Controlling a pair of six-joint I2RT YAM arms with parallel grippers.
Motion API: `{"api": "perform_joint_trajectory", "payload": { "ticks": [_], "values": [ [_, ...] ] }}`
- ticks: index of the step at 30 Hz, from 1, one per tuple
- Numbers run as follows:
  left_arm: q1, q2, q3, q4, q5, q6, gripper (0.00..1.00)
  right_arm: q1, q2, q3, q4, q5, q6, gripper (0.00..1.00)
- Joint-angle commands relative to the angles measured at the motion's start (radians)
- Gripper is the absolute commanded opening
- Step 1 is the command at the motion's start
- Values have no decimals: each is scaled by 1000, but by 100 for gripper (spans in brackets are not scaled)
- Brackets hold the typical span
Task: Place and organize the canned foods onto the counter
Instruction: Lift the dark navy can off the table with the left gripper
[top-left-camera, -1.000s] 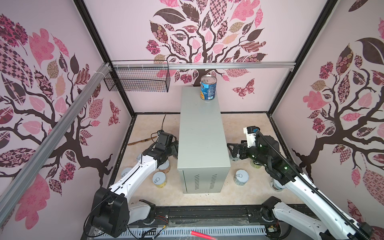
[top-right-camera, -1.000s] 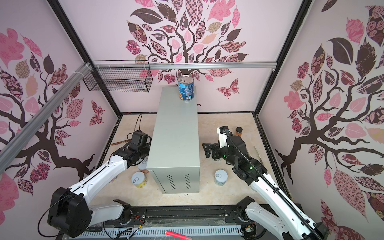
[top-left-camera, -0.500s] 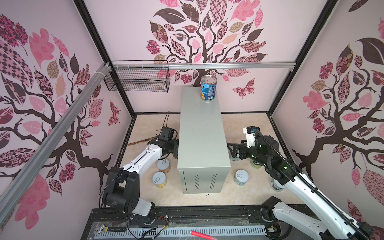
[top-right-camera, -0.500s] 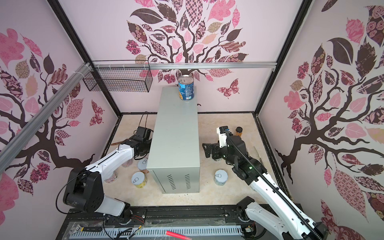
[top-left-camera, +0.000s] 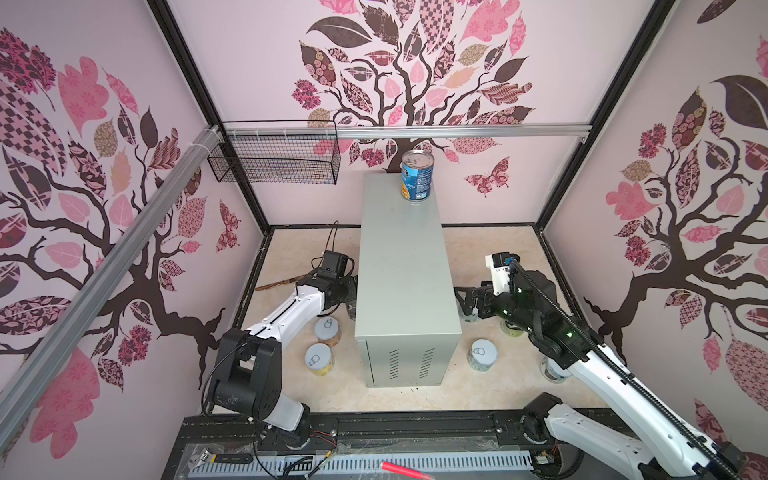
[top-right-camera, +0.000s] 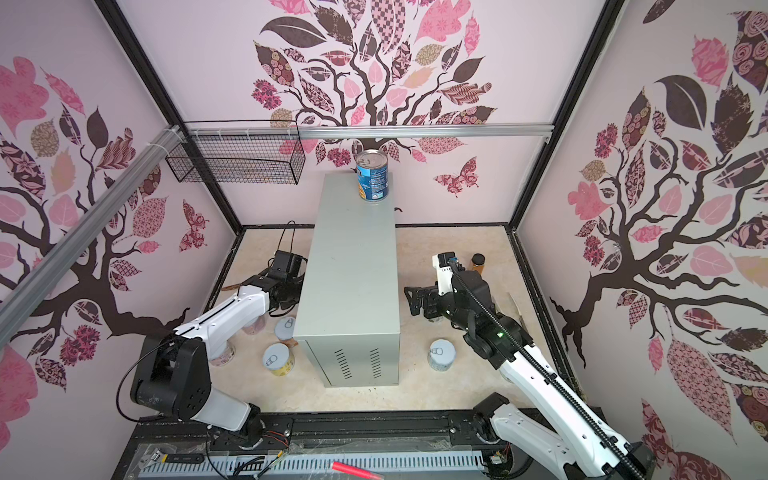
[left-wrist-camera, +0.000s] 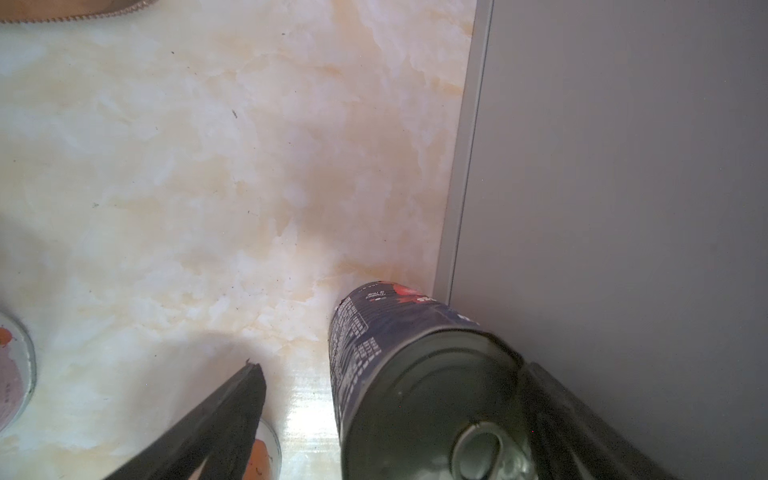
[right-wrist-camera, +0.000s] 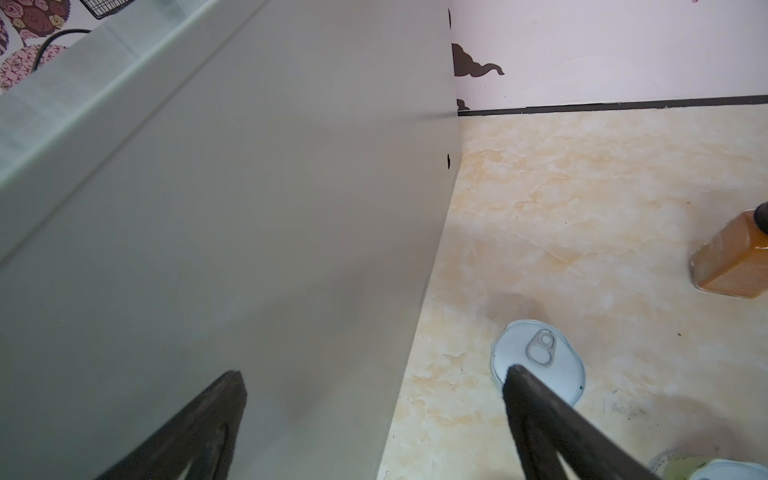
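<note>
Now my left claw gapes around the dark can, which stands upright just beside the counter's left side, probably untouched; my right claw, also open, is farther.

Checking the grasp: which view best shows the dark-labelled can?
Left wrist view: the dark-labelled can sits large between open jaws. In both top views the left arm mostly hides it; right wrist view misses it.
</note>
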Motion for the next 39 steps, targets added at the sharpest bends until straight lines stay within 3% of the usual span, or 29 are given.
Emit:
{"api": "perform_joint_trajectory", "payload": {
  "ticks": [1, 6, 13, 22, 39],
  "values": [
    [-37, -73, -12, 129, 154, -88, 98, 2, 1, 40, -4, -10, -8, 100],
    [26, -120, -28, 192, 198, -173, 98, 2, -1, 36, -3, -11, -6, 100],
    [40, 60, 135, 40, 269, -153, 98, 4, -5, 34, -2, -11, -5, 100],
    [30, 182, 221, -92, 252, -90, 98, 4, -12, 26, -3, -9, -5, 100],
    [-76, 95, 141, -169, 153, -31, 98, 6, -25, 23, 0, -8, -4, 100]
  ]
}}
